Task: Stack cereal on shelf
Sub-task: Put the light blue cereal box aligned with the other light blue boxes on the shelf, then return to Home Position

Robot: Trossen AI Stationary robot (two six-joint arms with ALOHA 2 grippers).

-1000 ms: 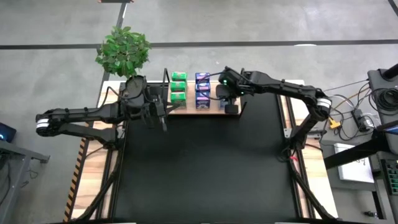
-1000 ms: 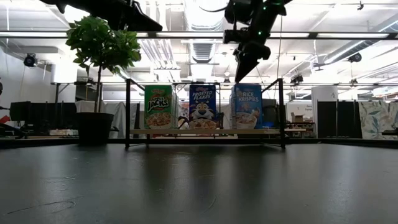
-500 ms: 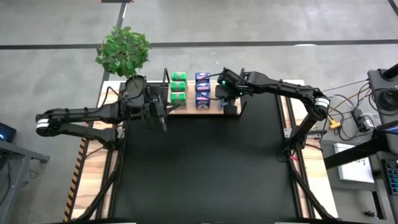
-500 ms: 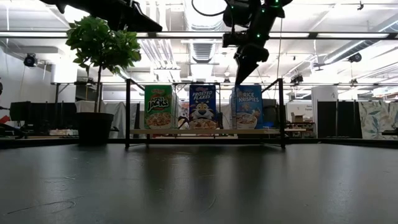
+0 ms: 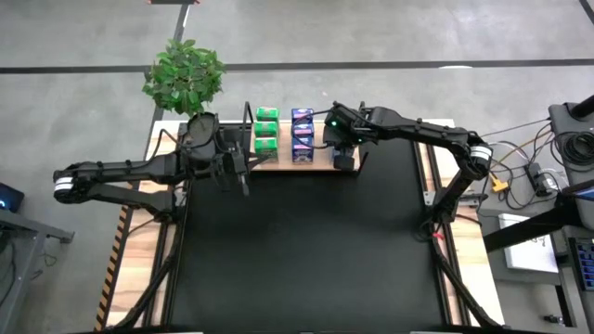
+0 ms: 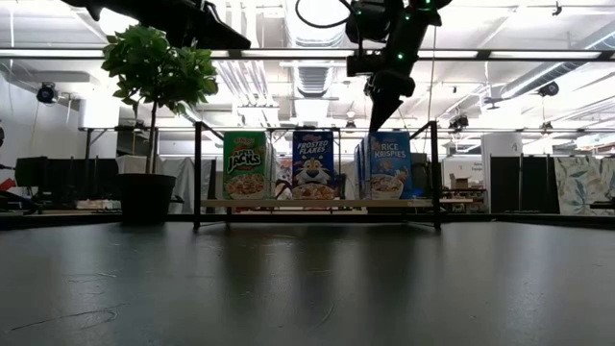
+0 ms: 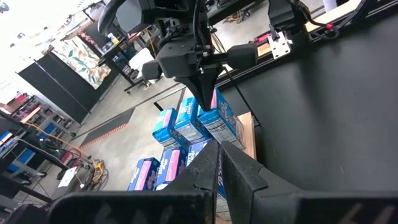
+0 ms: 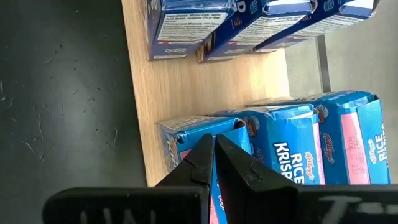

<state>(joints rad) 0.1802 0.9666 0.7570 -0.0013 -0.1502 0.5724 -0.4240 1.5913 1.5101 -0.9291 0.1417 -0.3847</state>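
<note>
— What lies around the table?
— Grey concrete floor (image 5: pixel 390 37), a leafy potted plant (image 6: pixel 157 72) at the back corner.
— And overhead?
— Long ceiling light strips (image 6: pixel 288 53), ducting, dark partitions (image 6: pixel 58 178) behind.

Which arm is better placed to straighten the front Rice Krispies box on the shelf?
Right. The right tool hangs directly above the front Rice Krispies box on the shelf, fingers shut. The left tool sits past the green boxes, at the shelf's other end.

Overhead and table-level views share the shelf (image 5: pixel 295 160), wrist views closer
</note>
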